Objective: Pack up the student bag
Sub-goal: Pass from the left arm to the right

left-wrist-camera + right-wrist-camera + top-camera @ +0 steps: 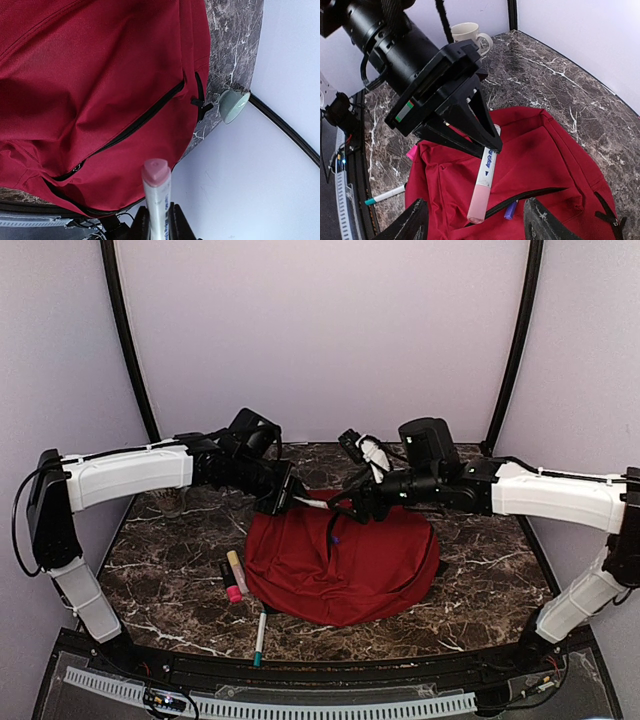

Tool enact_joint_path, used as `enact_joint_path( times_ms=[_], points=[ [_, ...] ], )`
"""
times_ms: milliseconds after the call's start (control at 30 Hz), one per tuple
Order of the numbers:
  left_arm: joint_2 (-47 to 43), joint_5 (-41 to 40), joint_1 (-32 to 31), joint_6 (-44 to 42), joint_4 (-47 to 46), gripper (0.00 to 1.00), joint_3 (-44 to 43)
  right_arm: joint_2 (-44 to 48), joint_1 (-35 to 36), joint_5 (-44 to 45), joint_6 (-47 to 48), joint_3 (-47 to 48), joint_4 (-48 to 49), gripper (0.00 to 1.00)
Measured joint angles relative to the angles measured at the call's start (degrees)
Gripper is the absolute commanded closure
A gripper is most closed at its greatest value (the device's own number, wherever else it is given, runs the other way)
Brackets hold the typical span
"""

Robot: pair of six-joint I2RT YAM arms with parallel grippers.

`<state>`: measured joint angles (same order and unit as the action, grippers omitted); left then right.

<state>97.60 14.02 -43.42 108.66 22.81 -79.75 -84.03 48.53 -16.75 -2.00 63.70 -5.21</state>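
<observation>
The red student bag point(350, 570) lies flat at the table's middle; it also shows in the left wrist view point(100, 85) and the right wrist view point(545, 155). Its black front zipper point(530, 196) is partly open, with a purple pen point(510, 210) in the slot. My left gripper point(289, 497) is shut on a white marker with a pink cap point(486, 172), tilted cap-down, the cap high above the bag, toward my right gripper's open fingers. The marker also shows in the left wrist view point(156, 185). My right gripper point(346, 508) hovers over the bag's back edge, open and empty, its fingers point(413, 222) wide apart.
A yellow and pink highlighter point(236, 575) and a dark marker point(225, 573) lie left of the bag. A teal-tipped pen point(260, 632) lies near the front edge. A pale mug point(467, 32) stands at the back left by the wall.
</observation>
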Motion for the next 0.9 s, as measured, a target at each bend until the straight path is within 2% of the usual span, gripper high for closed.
enact_joint_path(
  times_ms=[100, 467, 767, 900],
  points=[
    [0.57, 0.85, 0.0, 0.42, 0.22, 1.0, -0.79, -1.01, 0.96, 1.31, 3.08, 0.59, -1.66, 0.38],
    [2.19, 3.37, 0.0, 1.22, 0.57, 1.0, -2.64, -6.29, 3.02, 5.22, 11.21, 5.03, -5.6, 0.75],
    [2.54, 4.0, 0.2, 1.7, 1.33, 1.0, -2.64, -7.67, 3.34, 8.96, 13.25, 5.35, -5.01, 0.95],
    [3.34, 4.04, 0.35, 1.81, 1.31, 1.0, -2.64, -8.39, 3.54, 9.86, 13.57, 5.42, -5.05, 1.0]
  ],
)
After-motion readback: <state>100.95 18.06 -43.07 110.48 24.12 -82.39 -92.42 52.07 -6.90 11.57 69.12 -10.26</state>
